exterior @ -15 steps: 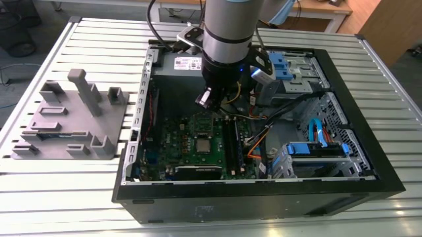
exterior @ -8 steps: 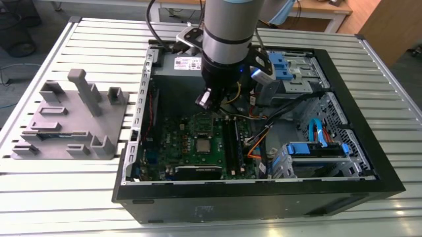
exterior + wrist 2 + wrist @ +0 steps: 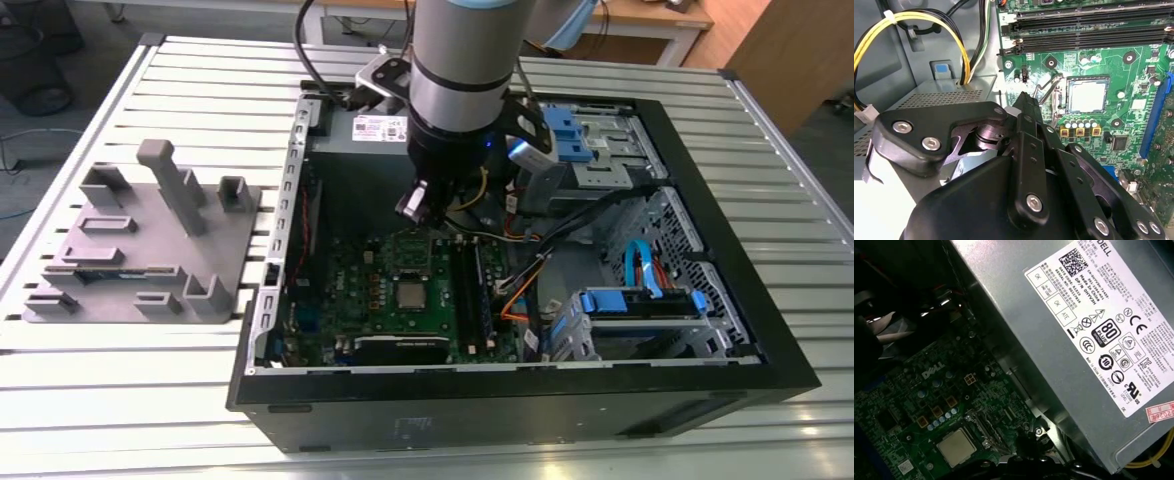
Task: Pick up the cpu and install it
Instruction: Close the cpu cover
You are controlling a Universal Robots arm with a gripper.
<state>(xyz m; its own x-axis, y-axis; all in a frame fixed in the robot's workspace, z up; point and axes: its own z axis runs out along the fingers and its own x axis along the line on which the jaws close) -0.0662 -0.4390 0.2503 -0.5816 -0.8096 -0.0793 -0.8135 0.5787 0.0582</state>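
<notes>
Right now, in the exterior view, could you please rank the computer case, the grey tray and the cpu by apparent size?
1. computer case, clearly largest
2. grey tray
3. cpu, smallest by far

Open computer case (image 3: 534,405) on slatted bench (image 3: 200,80); green motherboard (image 3: 350,290) inside; grey tray (image 3: 147,240) at exterior view's left, apart from case.
</notes>
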